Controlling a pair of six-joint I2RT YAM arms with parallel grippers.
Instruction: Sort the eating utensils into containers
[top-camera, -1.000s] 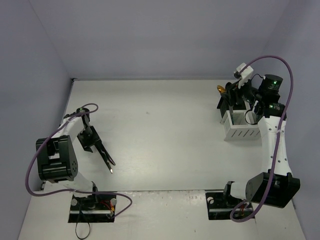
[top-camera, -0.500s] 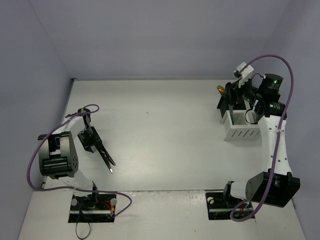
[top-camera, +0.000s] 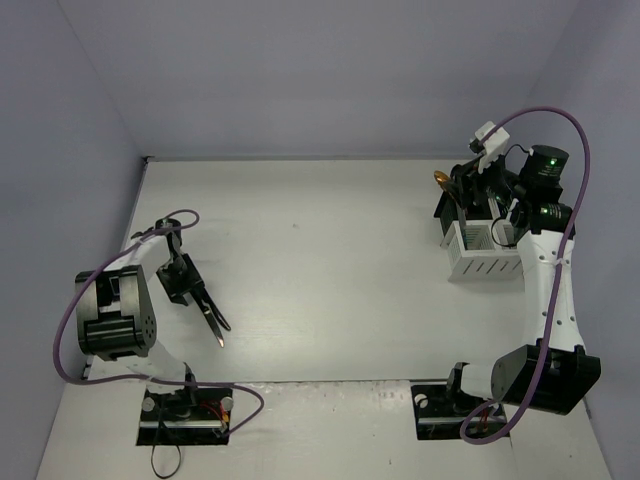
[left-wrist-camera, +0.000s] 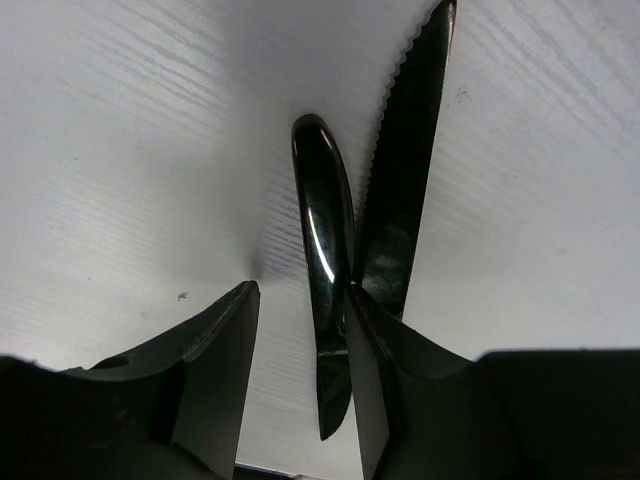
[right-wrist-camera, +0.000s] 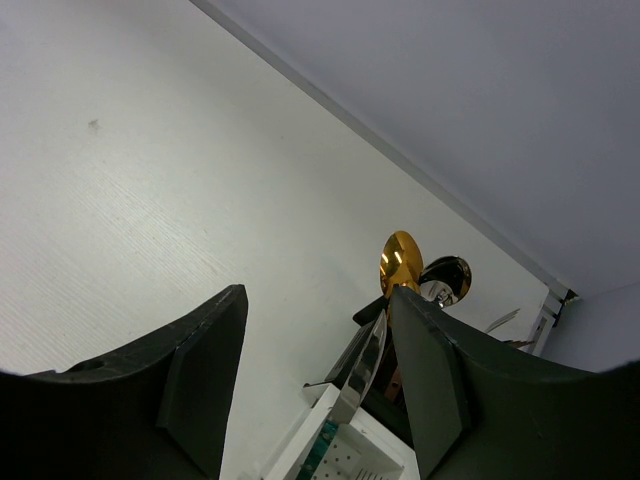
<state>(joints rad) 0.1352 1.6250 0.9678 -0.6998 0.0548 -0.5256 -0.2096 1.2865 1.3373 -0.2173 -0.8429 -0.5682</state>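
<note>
— Okay, where's your left arm?
— Lower left of the overhead frame. Left pincer (top-camera: 215, 322) is low over the bench (top-camera: 320, 270), pointing down and right.
— Jaws?
— Apart, on my wrist view. A glossy black utensil (left-wrist-camera: 318, 250) sits between the fingers, rounded end away from the camera. It touches the finger on the right of the frame (left-wrist-camera: 400, 380). I see bare bench between it and the finger on the left (left-wrist-camera: 215, 370). Not clamped, as far as I can see.
— Just one piece?
— Can't tell. A black serrated blade (left-wrist-camera: 410, 150) runs up to the top right of that view, close beside the glossy one, its lower end at the same finger. Same knife or a second piece, I can't say.
— Right side?
— Right pincer (right-wrist-camera: 318, 300) is at the upper right of the overhead frame, over the containers. Jaws apart, nothing between them.
— Bins?
— White slotted container (top-camera: 485, 262), with the black container (top-camera: 443, 215) touching it on the upper left. On my right wrist view a gold spoon (right-wrist-camera: 402, 255) stands bowl-up, with a dark shiny spoon bowl (right-wrist-camera: 447, 275) just beside it, both over the black one. A teal-handled knife (right-wrist-camera: 362, 375) stands blade-up at the white bin's corner. Which compartment it's in, I can't tell.
</note>
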